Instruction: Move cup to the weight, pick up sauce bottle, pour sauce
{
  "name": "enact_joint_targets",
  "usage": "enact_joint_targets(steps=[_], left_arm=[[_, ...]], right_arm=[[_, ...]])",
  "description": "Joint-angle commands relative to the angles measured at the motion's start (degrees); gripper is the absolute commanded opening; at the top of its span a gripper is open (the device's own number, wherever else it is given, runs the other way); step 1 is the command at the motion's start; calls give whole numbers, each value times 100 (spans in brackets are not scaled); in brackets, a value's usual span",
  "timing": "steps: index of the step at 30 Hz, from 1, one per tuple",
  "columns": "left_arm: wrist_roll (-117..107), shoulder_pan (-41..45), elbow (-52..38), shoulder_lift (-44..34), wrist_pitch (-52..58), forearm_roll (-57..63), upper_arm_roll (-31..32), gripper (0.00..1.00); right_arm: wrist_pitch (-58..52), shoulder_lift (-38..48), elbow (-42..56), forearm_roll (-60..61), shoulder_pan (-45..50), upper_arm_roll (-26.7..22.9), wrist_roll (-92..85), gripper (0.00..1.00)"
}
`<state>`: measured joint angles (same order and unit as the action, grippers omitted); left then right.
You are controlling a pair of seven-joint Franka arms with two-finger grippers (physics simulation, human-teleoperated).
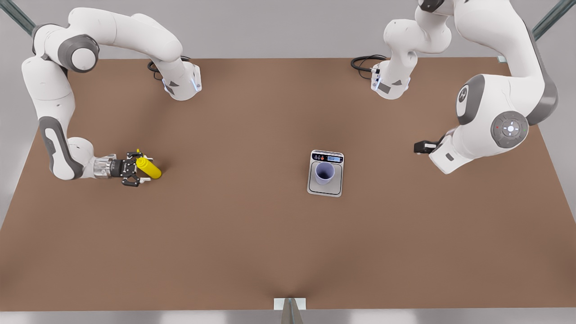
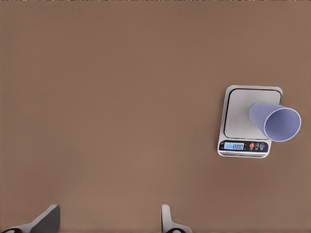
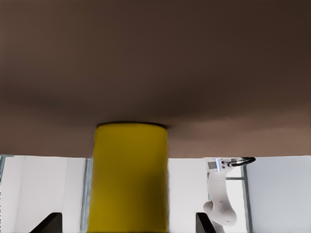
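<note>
Look at the weight: its lit display strip reads what looks like "0.00" in the left wrist view. You will find small coloured button symbols beside the display, too small to read. In the front view the same display shows digits you cannot make out.

A bare brown table spans the scene, grey surround beyond its edges.
</note>
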<state>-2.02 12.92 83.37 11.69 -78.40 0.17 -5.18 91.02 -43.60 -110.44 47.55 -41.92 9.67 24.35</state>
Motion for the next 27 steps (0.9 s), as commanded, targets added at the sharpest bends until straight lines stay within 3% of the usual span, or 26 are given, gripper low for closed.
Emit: enact_joint_targets(steps=[1,2,4,11,13,20,22,27], left_arm=[[0,0,-5,8,0,0,0,100],[0,0,-5,8,0,0,0,100],[0,0,4,8,0,0,0,100],[0,0,-5,8,-9,62,0,100],[0,0,-5,35,-44,62,0,100],[0,0,-5,52,-53,53,0,100],[0,0,-5,52,-88,62,0,100],[0,0,-93,35,-62,71,9,100]], right_arm=[[-5,0,-13,-1,0,0,0,100],[-5,0,-48,-1,-9,9,0,100],[12,-8,-57,8,0,88,-105,71],[100,9,-109,-1,-9,158,-369,41],[91,27,-101,-1,-26,158,-360,36],[3,123,-13,254,-18,211,-132,37],[65,466,180,465,96,448,790,37],[267,1002,585,1080,975,448,2161,37]])
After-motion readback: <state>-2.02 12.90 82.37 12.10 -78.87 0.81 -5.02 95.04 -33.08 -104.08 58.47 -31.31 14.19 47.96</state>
